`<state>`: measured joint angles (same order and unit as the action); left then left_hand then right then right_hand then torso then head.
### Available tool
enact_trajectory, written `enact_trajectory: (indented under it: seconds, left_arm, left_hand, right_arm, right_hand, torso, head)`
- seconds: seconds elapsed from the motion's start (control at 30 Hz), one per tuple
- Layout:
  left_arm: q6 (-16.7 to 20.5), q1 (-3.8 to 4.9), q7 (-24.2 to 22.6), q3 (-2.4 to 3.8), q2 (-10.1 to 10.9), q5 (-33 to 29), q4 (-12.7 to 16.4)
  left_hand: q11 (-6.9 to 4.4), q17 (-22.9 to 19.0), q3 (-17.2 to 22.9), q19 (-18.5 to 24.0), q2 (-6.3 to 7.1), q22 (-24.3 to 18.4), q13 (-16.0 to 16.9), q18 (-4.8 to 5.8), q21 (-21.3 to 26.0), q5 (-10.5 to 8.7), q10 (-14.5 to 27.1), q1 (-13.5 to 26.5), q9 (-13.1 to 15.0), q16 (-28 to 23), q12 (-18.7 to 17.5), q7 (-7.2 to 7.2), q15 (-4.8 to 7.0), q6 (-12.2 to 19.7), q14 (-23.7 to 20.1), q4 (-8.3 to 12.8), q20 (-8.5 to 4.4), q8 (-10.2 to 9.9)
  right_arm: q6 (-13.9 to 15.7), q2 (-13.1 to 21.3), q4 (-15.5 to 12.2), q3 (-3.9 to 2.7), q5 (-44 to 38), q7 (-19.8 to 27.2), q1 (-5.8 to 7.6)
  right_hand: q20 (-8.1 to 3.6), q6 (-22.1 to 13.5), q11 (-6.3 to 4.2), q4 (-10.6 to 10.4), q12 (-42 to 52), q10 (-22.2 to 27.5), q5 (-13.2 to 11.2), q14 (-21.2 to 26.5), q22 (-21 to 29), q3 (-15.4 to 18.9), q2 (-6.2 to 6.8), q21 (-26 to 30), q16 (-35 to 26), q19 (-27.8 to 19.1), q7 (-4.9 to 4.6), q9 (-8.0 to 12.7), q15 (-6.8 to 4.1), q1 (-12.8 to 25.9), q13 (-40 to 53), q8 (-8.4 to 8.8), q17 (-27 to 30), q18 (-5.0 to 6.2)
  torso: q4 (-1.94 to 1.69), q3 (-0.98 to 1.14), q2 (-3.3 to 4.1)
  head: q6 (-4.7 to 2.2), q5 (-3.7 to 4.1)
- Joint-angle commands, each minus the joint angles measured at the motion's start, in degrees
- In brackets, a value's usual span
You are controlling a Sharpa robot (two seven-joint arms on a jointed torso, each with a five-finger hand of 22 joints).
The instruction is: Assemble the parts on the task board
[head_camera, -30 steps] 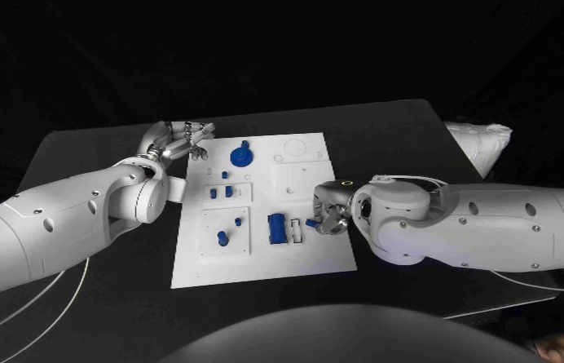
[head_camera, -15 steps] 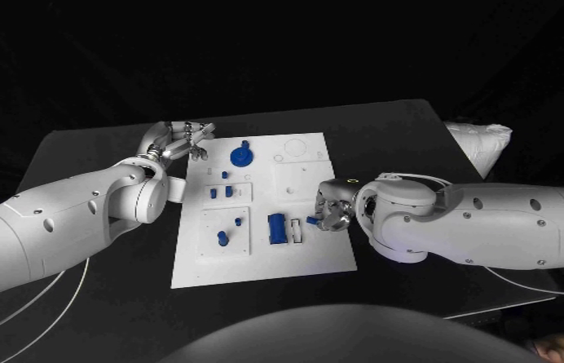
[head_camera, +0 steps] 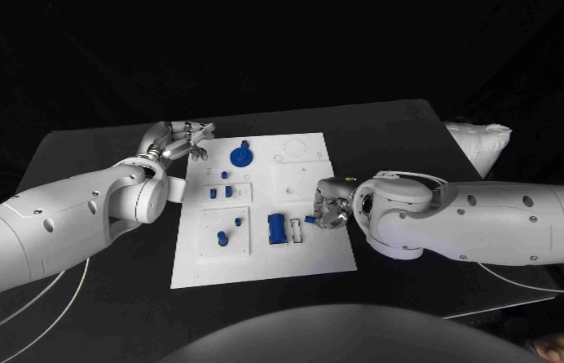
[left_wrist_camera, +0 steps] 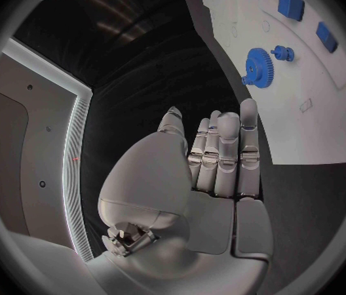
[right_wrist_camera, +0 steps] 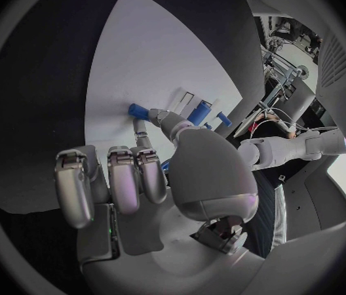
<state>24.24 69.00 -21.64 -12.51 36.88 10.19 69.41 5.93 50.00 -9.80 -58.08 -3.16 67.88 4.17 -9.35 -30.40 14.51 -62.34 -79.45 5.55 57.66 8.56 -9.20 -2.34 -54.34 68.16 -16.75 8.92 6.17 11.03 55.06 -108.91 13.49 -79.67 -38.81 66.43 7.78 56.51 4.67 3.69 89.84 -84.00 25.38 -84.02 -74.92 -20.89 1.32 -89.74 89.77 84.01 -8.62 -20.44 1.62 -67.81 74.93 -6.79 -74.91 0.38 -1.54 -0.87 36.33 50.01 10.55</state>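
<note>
Pinching small blue part [head_camera: 311, 219] over task board [head_camera: 265, 261], right hand [head_camera: 329, 210]; left hand [head_camera: 176, 141] open, empty, at board's far corner.

Black table [head_camera: 388, 135] — white task board [head_camera: 308, 257] lying flat on it.

Right hand [head_camera: 330, 210] partly hidden behind its own arm; whether it grips the small blue part [right_wrist_camera: 137, 111] unclear.

White task board [head_camera: 265, 261] on black worktop [head_camera: 399, 126]. Blue gear [head_camera: 241, 154], blue block [head_camera: 277, 227], small blue part [right_wrist_camera: 137, 110] at silver fingers [right_wrist_camera: 158, 119] of right hand [head_camera: 329, 210]. Left hand [head_camera: 178, 141] silver; arms white. White bag [head_camera: 479, 144].
</note>
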Motion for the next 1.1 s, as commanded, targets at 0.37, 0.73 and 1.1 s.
enact_trajectory:
  seconds: [0.37, 0.73, 1.1]
  left_arm:
    - [-0.71, 0.02, -0.29, 0.04, -0.08, 0.26, 0.10]
    - [-0.76, 0.02, -0.26, 0.04, -0.18, 0.26, 0.03]
    - [-0.80, 0.02, -0.23, 0.04, -0.19, 0.26, 0.02]
  left_hand:
    - [0.17, -0.03, -0.53, -0.48, -0.52, 0.16, -0.01, -0.59, 0.26, 0.37, 0.38, -0.03, 0.08, -0.30, 0.43, -0.08, -0.07, 0.34, -0.33, 0.02, -0.15, 0.35]
    - [0.17, -0.03, -0.53, -0.48, -0.52, 0.16, -0.01, -0.59, 0.26, 0.37, 0.38, -0.03, 0.08, -0.30, 0.43, -0.08, -0.07, 0.34, -0.33, 0.02, -0.15, 0.35]
    - [0.17, -0.03, -0.53, -0.48, -0.52, 0.16, -0.01, -0.59, 0.26, 0.37, 0.38, -0.03, 0.08, -0.30, 0.43, -0.08, -0.07, 0.34, -0.33, 0.02, -0.15, 0.35]
  right_arm:
    - [-0.59, -0.45, 0.14, 0.05, -1.44, 0.05, -0.25]
    - [-3.01, -0.69, 0.38, 0.05, -2.53, -0.69, -0.33]
    - [-5.42, -1.22, 0.68, 0.05, -5.18, -1.34, -0.78]
  right_hand:
    - [-0.28, 1.47, -0.07, 0.28, 0.16, -6.00, -1.11, -5.98, -15.08, 0.77, 0.76, -0.26, 0.23, 5.99, 0.27, -0.16, -0.41, -0.49, 15.07, 0.07, -15.09, -0.38]
    - [-0.42, 0.97, -0.02, 0.89, 0.16, -6.00, -5.15, -5.98, -15.08, 2.19, 1.83, -0.26, 0.23, 5.99, 0.12, -0.36, -0.48, -1.06, 15.07, 0.66, -15.09, -0.38]
    - [-0.17, -0.94, 0.40, 1.06, 0.16, -6.00, -7.20, -5.98, -15.08, 3.43, 2.39, -0.26, 0.23, 5.99, -0.30, -0.58, -0.14, -1.28, 15.07, 1.08, -15.09, -0.38]
  torso:
    - [0.01, 0.04, 0.01]
    - [-0.01, -0.02, -0.02]
    - [0.02, 0.05, 0.00]
  head:
    - [-0.01, -0.05]
    - [-0.01, 0.20]
    - [-0.01, 0.11]
